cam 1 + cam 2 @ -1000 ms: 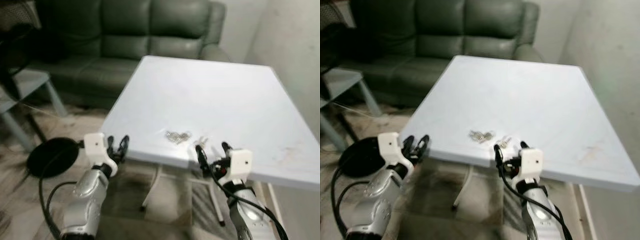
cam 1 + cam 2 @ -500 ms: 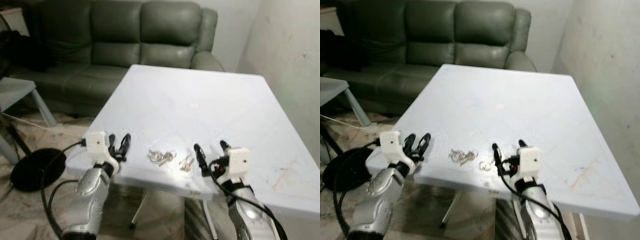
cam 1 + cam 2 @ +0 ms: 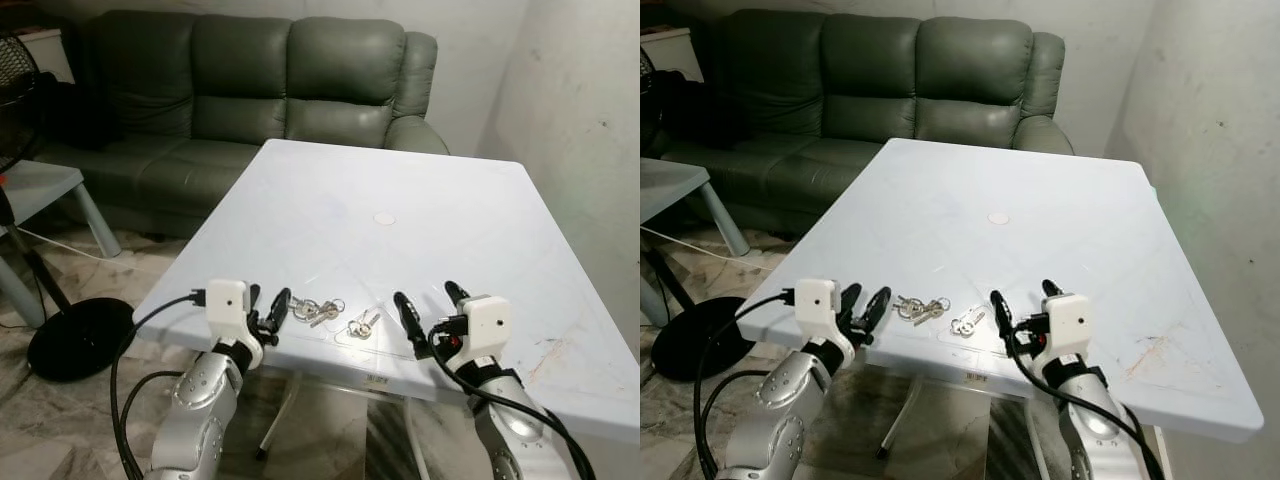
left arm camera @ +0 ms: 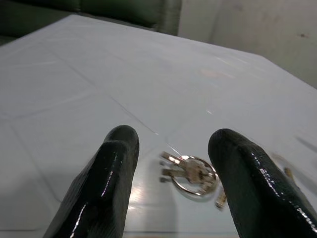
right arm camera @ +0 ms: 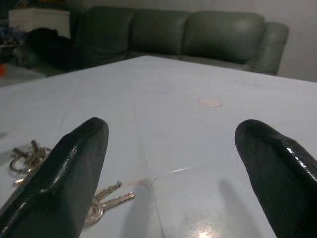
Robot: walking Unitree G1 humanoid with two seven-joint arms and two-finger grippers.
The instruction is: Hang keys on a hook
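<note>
Two bunches of keys lie flat near the front edge of the white table (image 3: 450,210): a larger key bunch (image 3: 315,309) just ahead of the left gripper (image 3: 268,306), and a smaller key pair (image 3: 360,324) between it and the right gripper (image 3: 428,306). Both grippers hover with fingers spread apart, holding nothing. The keys look light, hard and slippery, likely to skate on the smooth top; pinching the raised ring seems surer than any flat blade.
</note>
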